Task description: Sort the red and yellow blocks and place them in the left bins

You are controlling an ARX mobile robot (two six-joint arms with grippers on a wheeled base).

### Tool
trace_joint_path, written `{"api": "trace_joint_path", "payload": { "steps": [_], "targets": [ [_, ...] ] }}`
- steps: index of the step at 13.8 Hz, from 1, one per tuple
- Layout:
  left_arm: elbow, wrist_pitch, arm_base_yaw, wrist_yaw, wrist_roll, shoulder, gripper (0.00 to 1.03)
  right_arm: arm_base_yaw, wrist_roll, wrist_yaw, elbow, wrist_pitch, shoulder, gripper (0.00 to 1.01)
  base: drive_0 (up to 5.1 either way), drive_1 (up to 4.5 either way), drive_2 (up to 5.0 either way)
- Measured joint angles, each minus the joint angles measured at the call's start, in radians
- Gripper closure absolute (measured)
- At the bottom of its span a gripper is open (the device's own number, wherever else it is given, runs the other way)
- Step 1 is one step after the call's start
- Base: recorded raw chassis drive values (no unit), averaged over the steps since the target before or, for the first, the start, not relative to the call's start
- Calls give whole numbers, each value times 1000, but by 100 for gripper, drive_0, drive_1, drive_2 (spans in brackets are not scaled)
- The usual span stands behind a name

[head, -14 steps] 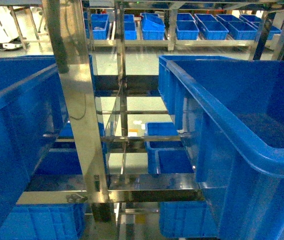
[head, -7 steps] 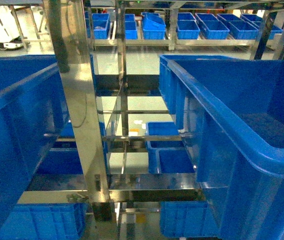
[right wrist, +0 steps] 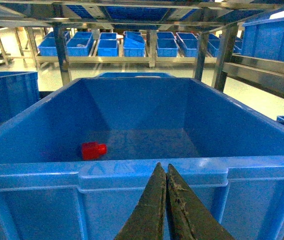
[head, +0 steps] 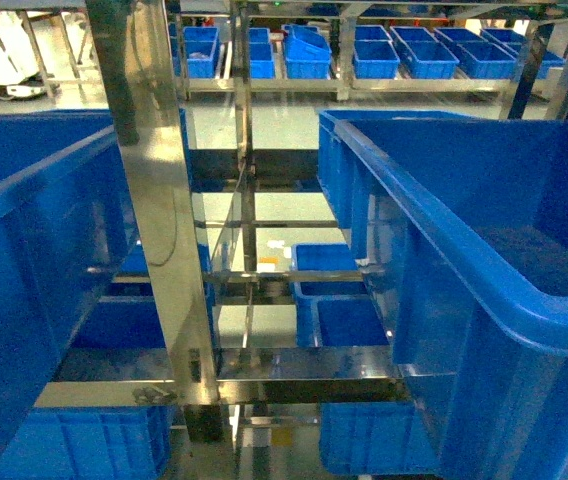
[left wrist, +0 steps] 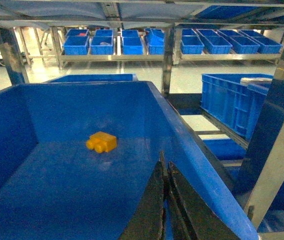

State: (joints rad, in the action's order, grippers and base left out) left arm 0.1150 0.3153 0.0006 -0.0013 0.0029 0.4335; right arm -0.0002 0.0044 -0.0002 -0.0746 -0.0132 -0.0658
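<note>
In the head view a large blue crate [head: 24, 250] fills the left edge, a shiny steel post [head: 159, 230] of the rack stands just right of it, and a second big blue crate [head: 484, 260] takes up the right side. Between them, lower shelves carry smaller blue bins [head: 329, 290], and a far shelf [head: 344, 85] across the pale floor holds a row of more small bins. Neither arm shows in this view.

The left wrist view looks down into the left crate [left wrist: 182, 145]. The yellow brick [left wrist: 102, 142] lies on its floor, near the middle, its two studs pointing to the left, touching nothing else. The left hand [left wrist: 166, 172] rises from the bottom edge beside the crate's right wall, its two dark fingers pressed together at the tips and holding nothing.

The right wrist view faces the near wall of the right crate [right wrist: 147, 175] from just outside. The red block [right wrist: 93, 150] lies on its side on the crate floor, toward the left, stud pointing right. The right hand [right wrist: 163, 172] sits in front of the near rim, fingers closed against each other, empty.
</note>
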Motion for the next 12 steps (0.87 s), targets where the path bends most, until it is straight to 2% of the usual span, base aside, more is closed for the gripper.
{"api": "trace_joint_path", "payload": {
  "steps": [6,10,12],
  "targets": [
    [-100,-103,0,0,0,-214,101,0,-2,0,61,9,60,99,0,0,0],
    [-100,-144,0,0,0,-264,101,0,-2,0,61,8,60,99,0,0,0],
    [-100,-314,0,3,0,-380,101,0,-2,0,61,8,60,99,0,0,0]
  ]
}}
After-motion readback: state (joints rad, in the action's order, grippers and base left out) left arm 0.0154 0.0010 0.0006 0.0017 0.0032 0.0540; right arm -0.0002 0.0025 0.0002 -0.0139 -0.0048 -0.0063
